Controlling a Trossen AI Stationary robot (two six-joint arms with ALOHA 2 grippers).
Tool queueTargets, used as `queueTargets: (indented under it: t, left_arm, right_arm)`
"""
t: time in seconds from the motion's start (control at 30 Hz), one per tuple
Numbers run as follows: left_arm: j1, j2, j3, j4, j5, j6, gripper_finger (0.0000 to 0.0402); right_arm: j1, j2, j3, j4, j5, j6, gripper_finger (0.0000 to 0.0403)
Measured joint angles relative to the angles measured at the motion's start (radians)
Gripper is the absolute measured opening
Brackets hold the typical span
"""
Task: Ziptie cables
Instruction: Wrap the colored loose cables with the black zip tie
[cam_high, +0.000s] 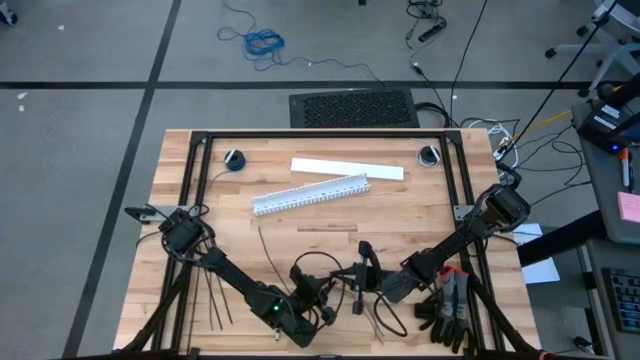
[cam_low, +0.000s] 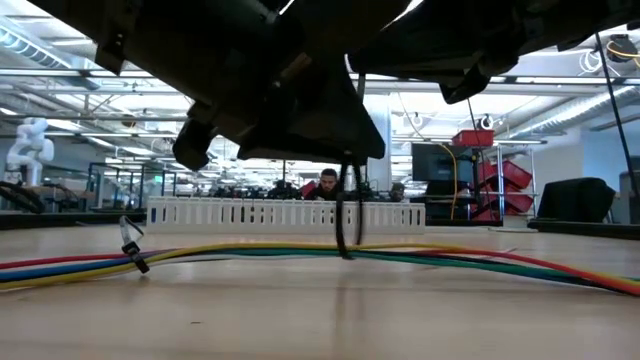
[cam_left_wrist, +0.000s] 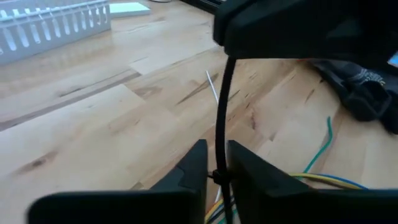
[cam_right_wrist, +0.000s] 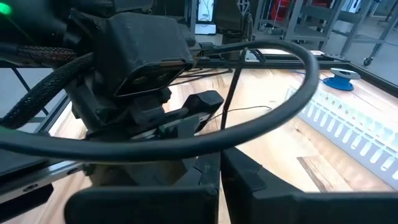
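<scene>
The cables (cam_low: 300, 252) lie flat on the table (cam_high: 400, 210) near its front edge, about midway along it. Their long axis runs roughly parallel to that edge; in the low view they stretch across as a loose bundle of yellow, green, red and blue strands that fan apart toward both ends, with a small dark tip (cam_low: 133, 258) near one end. A thin black ziptie (cam_left_wrist: 222, 118) stands almost upright over the bundle, its lower end down at the wires. The left gripper (cam_left_wrist: 216, 177) is nearly closed around the lower part of this strip, its fingers (cam_left_wrist: 194, 168) just either side of it, and the right gripper (cam_right_wrist: 221, 171), with fingers together, has the same strip running up from between them. More zipties (cam_high: 215, 295) lie flat near the front-left corner, pointing toward the front edge. A white slotted duct (cam_high: 310, 194) lies slanted toward the middle of the table, with a flat white strip (cam_high: 347, 168) behind it.
</scene>
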Motion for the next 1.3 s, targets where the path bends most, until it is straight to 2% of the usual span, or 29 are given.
queueTargets:
  t: [0.07,0.13,0.5,0.77,1.0,1.3]
  left_arm:
    - [0.000,0.000,0.000,-0.002,0.000,-0.005,0.0028]
    - [-0.001,0.000,0.000,-0.002,0.000,0.001,0.0017]
    - [-0.010,0.008,0.002,0.001,0.015,-0.010,0.0017]
    - [-0.023,0.071,0.002,0.013,0.045,-0.084,0.0017]
    - [-0.030,0.075,0.002,0.013,0.044,-0.096,0.0017]
    - [-0.034,0.075,0.003,0.033,0.015,-0.092,0.0017]
  right_arm:
    - [0.001,0.000,0.000,0.000,0.004,0.000,0.0000]
    - [0.002,0.000,0.000,-0.001,0.011,-0.001,0.0000]
    - [0.025,-0.017,-0.001,0.011,0.141,-0.080,0.0000]
    - [0.054,-0.105,-0.001,0.003,0.213,-0.195,0.0000]
    - [0.084,-0.194,-0.001,-0.080,0.338,-0.238,0.0000]
    - [0.081,-0.294,-0.002,-0.168,0.382,-0.310,0.0000]
